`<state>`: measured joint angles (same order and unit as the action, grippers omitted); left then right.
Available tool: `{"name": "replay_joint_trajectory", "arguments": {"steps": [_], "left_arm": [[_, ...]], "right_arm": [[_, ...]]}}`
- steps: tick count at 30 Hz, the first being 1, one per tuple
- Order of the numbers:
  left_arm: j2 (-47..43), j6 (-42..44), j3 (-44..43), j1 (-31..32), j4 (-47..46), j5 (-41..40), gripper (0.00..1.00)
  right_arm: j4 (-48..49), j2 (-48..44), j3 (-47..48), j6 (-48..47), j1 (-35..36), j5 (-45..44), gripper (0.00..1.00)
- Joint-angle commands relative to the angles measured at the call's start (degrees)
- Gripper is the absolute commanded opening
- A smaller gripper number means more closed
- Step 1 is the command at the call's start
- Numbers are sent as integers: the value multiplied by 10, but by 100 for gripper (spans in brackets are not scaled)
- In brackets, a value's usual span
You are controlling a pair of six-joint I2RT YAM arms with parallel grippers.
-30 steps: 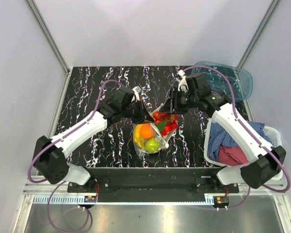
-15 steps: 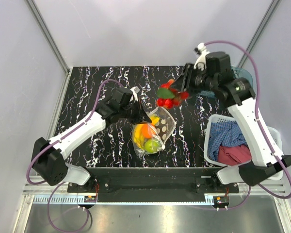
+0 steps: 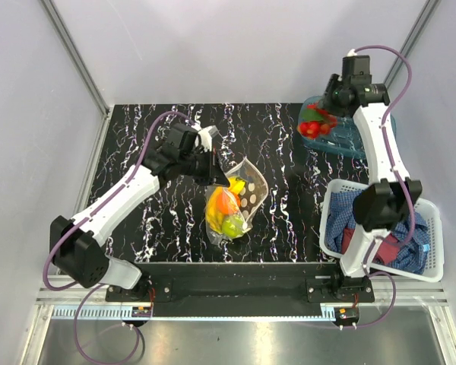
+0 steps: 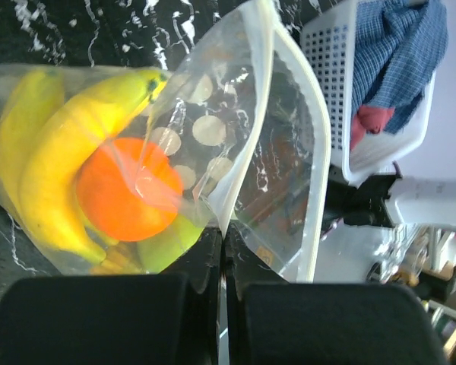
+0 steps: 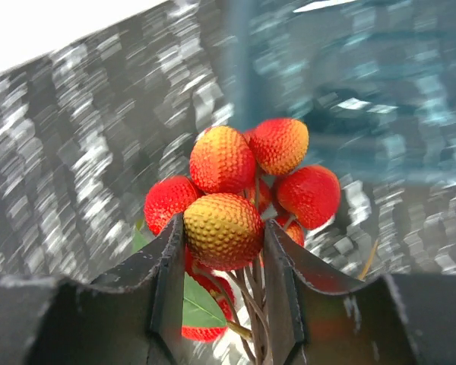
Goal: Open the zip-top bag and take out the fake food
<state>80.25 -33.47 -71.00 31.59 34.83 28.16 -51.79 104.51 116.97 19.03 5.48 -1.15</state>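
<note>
The clear dotted zip-top bag lies mid-table, open, holding a yellow banana, an orange and a green round fruit. My left gripper is shut on the bag's upper edge, jaws pinching the plastic. My right gripper is shut on the red berry cluster, holding it over the near rim of the teal tray at the back right. In the right wrist view the berries sit between my fingers, with a green leaf below.
A white slatted basket with blue and red cloths stands at the front right, also seen in the left wrist view. White walls enclose the black marbled table.
My right gripper has carried the berry cluster out of the bag, up and to the back right, over the teal tray. The left gripper keeps its hold on the bag.
</note>
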Motion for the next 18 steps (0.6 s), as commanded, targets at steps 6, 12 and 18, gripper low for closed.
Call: {"name": "replay_joint_trajectory", "arguments": {"steps": [6, 12, 18], "left_arm": [[38, 112, -57, -13, 27, 74, 0], [53, 82, -59, -29, 22, 85, 0], [30, 32, -45, -29, 1, 83, 0]], "right_arm": [[31, 191, 177, -53, -79, -81, 1], [-70, 316, 353, -25, -93, -54, 53], [-145, 299, 333, 8, -93, -32, 84]]}}
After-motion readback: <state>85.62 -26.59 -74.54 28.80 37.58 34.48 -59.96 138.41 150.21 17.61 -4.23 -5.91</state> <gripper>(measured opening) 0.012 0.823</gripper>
